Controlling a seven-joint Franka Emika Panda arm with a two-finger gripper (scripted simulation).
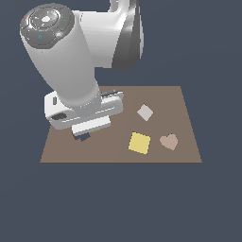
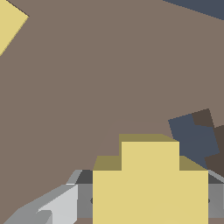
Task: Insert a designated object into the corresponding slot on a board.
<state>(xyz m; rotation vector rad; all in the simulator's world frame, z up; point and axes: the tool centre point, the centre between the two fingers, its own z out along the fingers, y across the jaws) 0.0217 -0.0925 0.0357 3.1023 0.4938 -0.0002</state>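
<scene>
In the wrist view the yellow cross (image 2: 150, 183) fills the foreground, and my gripper (image 2: 148, 199) is shut on it, with a grey finger (image 2: 57, 208) showing on each side. Just beyond it in that view lies the dark blue-grey cross-shaped slot (image 2: 194, 138), partly covered by the block, which is offset from it. The cross seems to hang a little above the brown board (image 2: 87, 87). In the exterior view my gripper (image 1: 90, 126) stands low over the board's (image 1: 165, 97) left part. A dark bit of the slot (image 1: 83, 137) shows beneath it, and the cross is hidden by the hand.
A larger yellow square tile (image 1: 140, 142) lies near the board's front middle, and its corner shows in the wrist view (image 2: 8, 22). A white diamond-turned tile (image 1: 145, 112) and a tan heart (image 1: 168, 141) lie toward the exterior view's right. My arm looms over the board's left half.
</scene>
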